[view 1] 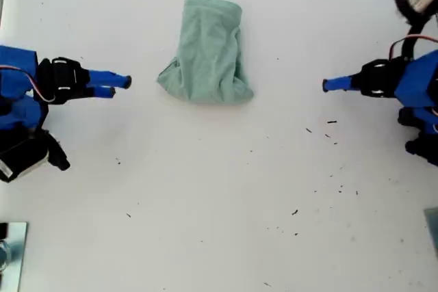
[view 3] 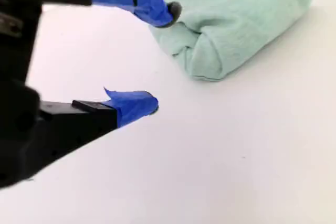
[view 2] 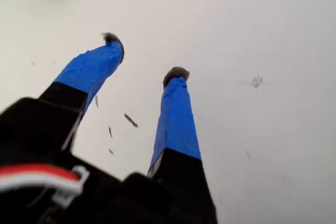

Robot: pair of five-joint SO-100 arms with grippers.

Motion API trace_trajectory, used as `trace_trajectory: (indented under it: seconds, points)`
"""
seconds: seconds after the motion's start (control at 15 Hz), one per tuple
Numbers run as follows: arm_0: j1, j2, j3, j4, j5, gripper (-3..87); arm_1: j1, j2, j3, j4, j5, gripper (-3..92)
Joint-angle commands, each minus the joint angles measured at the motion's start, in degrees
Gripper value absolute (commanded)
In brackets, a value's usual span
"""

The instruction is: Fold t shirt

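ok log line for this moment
t-shirt: folded bundle on table | my first gripper: open, empty, away from t-shirt | my second gripper: open, empty, near t-shirt edge, not touching

surface: white table (view 1: 205, 223) | on it: folded green t shirt (view 1: 209, 52) toward 12 o'clock | dark specks (view 1: 328, 131) toward 4 o'clock

My second gripper (view 3: 157, 56) agape, blue-taped fingers (view 3: 134, 103) over white table (view 3: 236, 171); folded t shirt (view 3: 236, 22) just beyond, untouched.
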Motion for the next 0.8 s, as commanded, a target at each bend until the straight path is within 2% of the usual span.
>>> trace_trajectory:
  seconds: [0.0, 0.13, 0.2, 0.27, 0.33, 0.4, 0.47, 0.6, 0.73]
  points:
    - [5.54, 10.28, 7.65, 1.23, -4.48, 19.0, -1.85, 1.23, 5.71, -0.26, 3.52, 16.8]
    - [7.82, 12.66, 7.29, 2.99, -4.92, 17.4, -1.05, 1.32, 5.63, -0.35, 4.92, 16.4]
    - [7.47, 12.57, 7.29, 2.99, -3.08, 17.3, -0.26, 1.41, 6.06, -1.23, 10.63, 16.3]
    - [7.38, 12.57, 7.29, 2.99, -2.99, 17.3, 1.23, 1.32, 6.06, -1.23, 5.98, 16.3]
    - [7.38, 12.57, 7.29, 2.99, -2.99, 17.2, 2.29, 1.32, 6.06, -1.23, -4.22, 16.3]
    - [7.38, 12.57, 7.29, 2.99, -2.99, 17.2, 2.02, 1.32, 6.06, -1.23, -1.05, 16.3]
    - [7.38, 12.57, 7.29, 2.99, -2.99, 17.2, 2.02, 1.32, 6.06, -1.23, -1.67, 16.3]
    - [7.38, 12.57, 7.29, 2.99, -2.99, 17.2, 2.9, 1.23, 6.06, -0.97, -13.45, 15.8]
    - [7.38, 12.57, 7.29, 2.99, -2.99, 17.2, 2.81, 1.23, 6.06, -0.97, -15.21, 14.7]
